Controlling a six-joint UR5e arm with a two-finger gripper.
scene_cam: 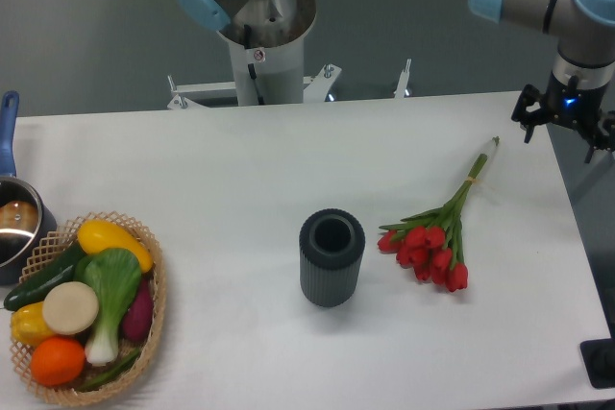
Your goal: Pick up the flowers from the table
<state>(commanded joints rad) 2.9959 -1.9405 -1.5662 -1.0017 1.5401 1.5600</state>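
Note:
The flowers (430, 240) lie flat on the white table (240, 170) at the right. They are red tulips whose thin green stems, bound by a yellowish band (473, 180), run up and to the right. My gripper (564, 134) hangs at the table's far right edge, above and to the right of the stem ends and apart from them. Its two black fingers stand apart with nothing between them.
A dark grey ribbed cylinder vase (332, 256) stands upright just left of the blooms. A wicker basket (154, 319) of vegetables and fruit sits at the front left. A blue-handled pot (13, 223) is at the left edge. The robot's base (259, 36) is at the back centre.

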